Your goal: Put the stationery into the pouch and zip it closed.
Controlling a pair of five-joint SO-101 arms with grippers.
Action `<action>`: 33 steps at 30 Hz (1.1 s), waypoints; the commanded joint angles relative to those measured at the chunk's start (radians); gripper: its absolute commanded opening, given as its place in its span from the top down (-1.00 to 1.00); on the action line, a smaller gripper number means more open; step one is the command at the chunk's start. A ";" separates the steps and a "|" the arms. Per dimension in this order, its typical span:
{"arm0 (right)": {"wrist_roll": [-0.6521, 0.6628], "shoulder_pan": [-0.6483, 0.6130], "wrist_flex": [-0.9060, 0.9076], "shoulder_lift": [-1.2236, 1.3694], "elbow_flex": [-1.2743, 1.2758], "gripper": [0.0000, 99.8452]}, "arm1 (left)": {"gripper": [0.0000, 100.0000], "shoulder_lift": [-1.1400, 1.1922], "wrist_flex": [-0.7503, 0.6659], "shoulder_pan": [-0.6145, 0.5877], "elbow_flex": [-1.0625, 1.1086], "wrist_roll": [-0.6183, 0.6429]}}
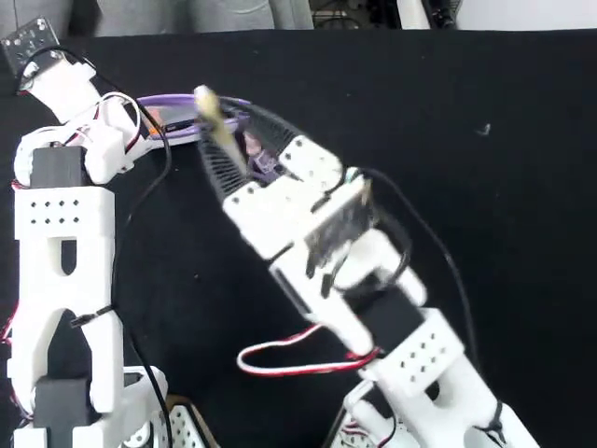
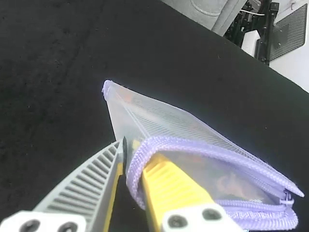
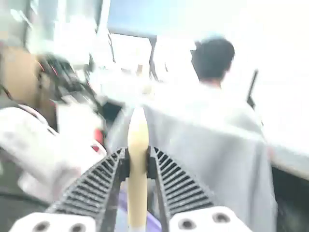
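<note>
The right gripper (image 3: 137, 155), clamped on the cream stick (image 3: 137, 133), should lower it tip-first & slowly into the pouch (image 2: 188, 128), whose rim the left gripper (image 2: 131, 154) pinches, i.e. holds open.

Black-covered table (image 1: 504, 187), pale wall (image 1: 532, 11) beyond its far edge.

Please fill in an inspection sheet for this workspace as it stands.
Surface: black table.
Job's things: mesh pouch, its purple zip edge apparently open; cream stick over it.
Clutter: nothing seen.
Grippers: left gripper shut on the pouch's edge; right gripper shut on the cream stick.
Cables: red-and-white cable loops beside the right arm; black cable runs along it.
Surroundings: mesh panel beyond the table.
</note>
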 commanded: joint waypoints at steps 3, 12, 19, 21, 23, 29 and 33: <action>0.015 -0.048 -0.385 -0.022 0.120 0.98 | 0.94 -0.020 0.031 0.068 -0.013 -0.002; 0.017 -0.005 -0.733 0.157 0.240 0.98 | 0.94 -0.020 0.028 0.074 -0.010 -0.002; 0.017 0.075 -1.036 0.524 0.185 0.98 | 0.94 -0.020 0.031 0.074 -0.010 -0.002; 0.046 0.086 -1.074 0.599 0.166 0.98 | 0.94 -0.020 0.031 0.071 -0.008 -0.002; 0.095 0.084 -1.123 0.645 0.166 0.98 | 0.94 -0.011 0.028 0.065 -0.008 -0.002; 0.115 0.089 -1.119 0.667 0.174 0.96 | 0.94 -0.009 0.026 0.056 -0.008 -0.003; 0.114 0.089 -1.046 0.651 0.148 0.72 | 0.94 -0.008 0.026 0.051 -0.007 -0.003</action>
